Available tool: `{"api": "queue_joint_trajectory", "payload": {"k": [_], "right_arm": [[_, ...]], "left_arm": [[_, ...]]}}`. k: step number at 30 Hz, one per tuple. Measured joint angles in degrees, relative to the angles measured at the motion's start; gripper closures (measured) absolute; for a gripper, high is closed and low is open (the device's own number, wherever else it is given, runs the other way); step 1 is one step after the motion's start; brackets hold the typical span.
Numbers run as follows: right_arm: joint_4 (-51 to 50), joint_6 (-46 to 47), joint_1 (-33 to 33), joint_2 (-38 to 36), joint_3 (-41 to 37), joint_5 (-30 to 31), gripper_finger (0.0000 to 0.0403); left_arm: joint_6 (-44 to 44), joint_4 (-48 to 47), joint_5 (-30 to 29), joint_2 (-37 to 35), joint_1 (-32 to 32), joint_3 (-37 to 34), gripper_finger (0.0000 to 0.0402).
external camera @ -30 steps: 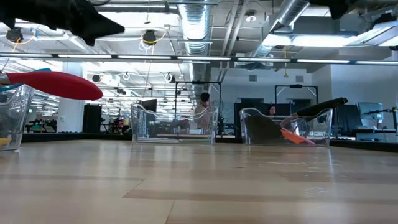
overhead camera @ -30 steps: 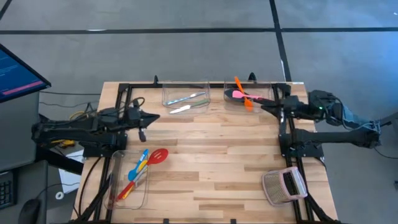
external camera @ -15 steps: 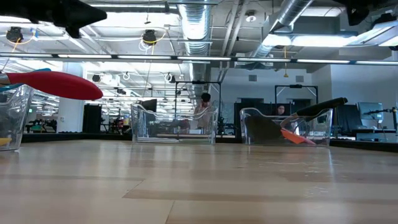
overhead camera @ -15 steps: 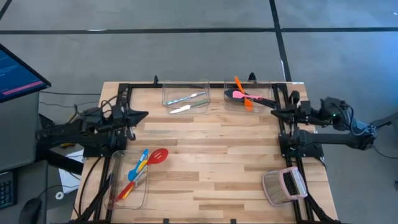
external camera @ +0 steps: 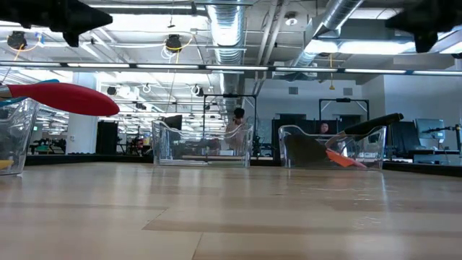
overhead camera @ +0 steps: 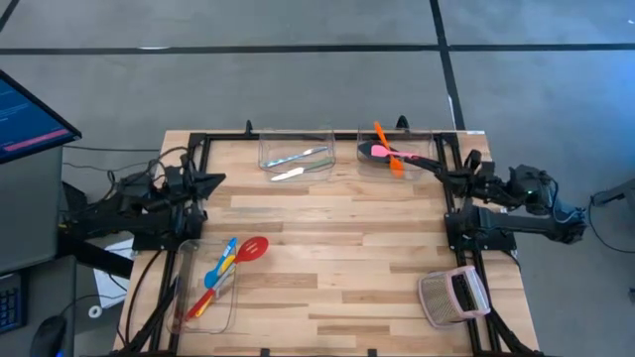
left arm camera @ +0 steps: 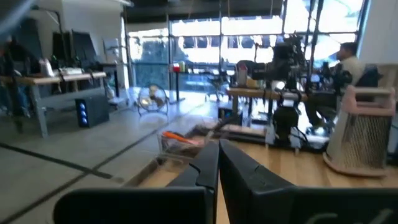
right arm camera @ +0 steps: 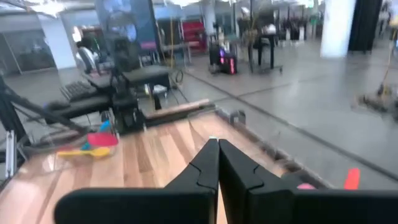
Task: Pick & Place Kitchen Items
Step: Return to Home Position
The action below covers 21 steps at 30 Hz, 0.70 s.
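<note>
Both arms had drawn back over the last second. The left pincer [overhead camera: 220, 178] had retreated from over the tabletop [overhead camera: 347, 238] to its left edge. The right pincer [overhead camera: 444, 177] had left the far right bin [overhead camera: 363, 139] for the right edge. Each pincer was clenched on nothing: the wrist views showed the left fingers [left arm camera: 208, 168] and the right fingers [right arm camera: 208, 165] pressed together, with no item between them.

No item had shifted meanwhile. The pink spatula [overhead camera: 382, 151], orange spatula [overhead camera: 395, 167] and black turner [overhead camera: 422, 162] lay in the far right bin. Cutlery [overhead camera: 298, 156] lay in the far middle bin [overhead camera: 264, 139]. The red spoon [overhead camera: 255, 247] and blue spoon [overhead camera: 228, 253] rested in the near left bin [overhead camera: 226, 315], the red bowl overhanging its rim.

One pale piece [overhead camera: 288, 175] lay at the middle bin's near wall; inside or outside could not be told. Judged: sorting was complete or nearly so, and the arms were parking
</note>
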Motion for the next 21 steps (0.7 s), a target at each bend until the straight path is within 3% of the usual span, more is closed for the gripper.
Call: {"api": "queue_joint_trajectory", "payload": {"k": [8, 21], "right_arm": [[11.0, 0.4, 0.4, 0.7, -10.3, -0.3, 0.0403], [23.9, -3.5, 5.0, 0.8, -24.6, -3.2, 0.0403]], "left_arm": [[-3.2, -1.1, 0.8, -1.0, 0.0, -5.6, 0.0399], [-1.7, 15.0, 6.5, -0.4, 0.0, -19.7, 0.0399]]}}
